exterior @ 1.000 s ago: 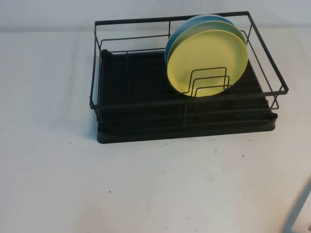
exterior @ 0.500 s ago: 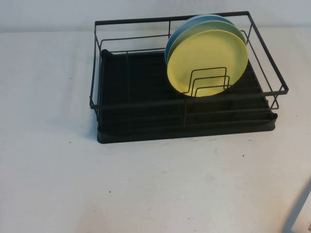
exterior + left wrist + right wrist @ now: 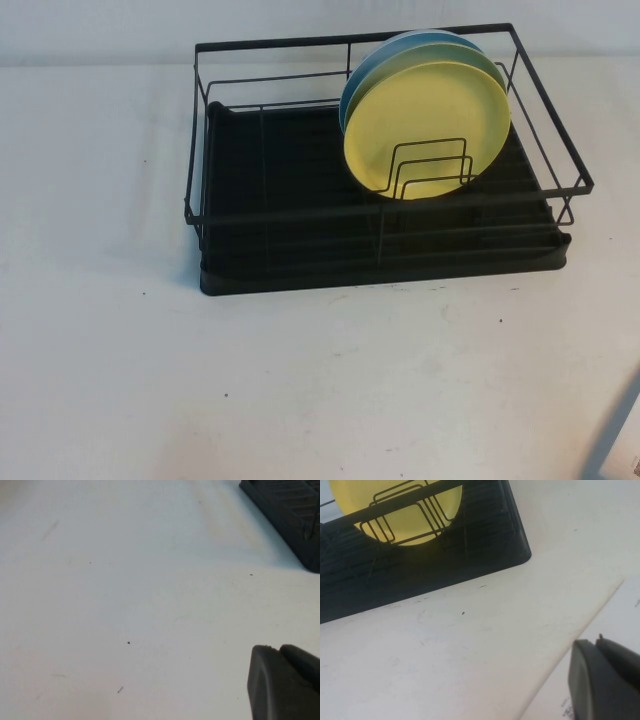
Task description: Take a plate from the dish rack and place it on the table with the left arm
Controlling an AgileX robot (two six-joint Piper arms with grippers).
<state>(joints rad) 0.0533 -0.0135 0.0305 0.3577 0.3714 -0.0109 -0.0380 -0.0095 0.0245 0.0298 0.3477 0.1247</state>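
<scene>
The pale yellow plate (image 3: 428,125) stands on edge between wire dividers at the right of the black dish rack (image 3: 300,214), in front of the other plates. It also shows in the right wrist view (image 3: 350,495). Neither arm shows in the high view. My left gripper (image 3: 279,649) is shut and empty, low over the white table (image 3: 300,380), with a corner of the rack (image 3: 290,510) some way ahead of it. My right gripper (image 3: 597,641) is shut and empty, over the table's near right part, apart from the rack (image 3: 470,565).
Light blue-green plates (image 3: 375,65) stand behind the yellow one in the rack. A sheet of printed paper (image 3: 620,440) lies at the table's near right corner, under my right gripper. Bare white table spreads in front of and left of the rack.
</scene>
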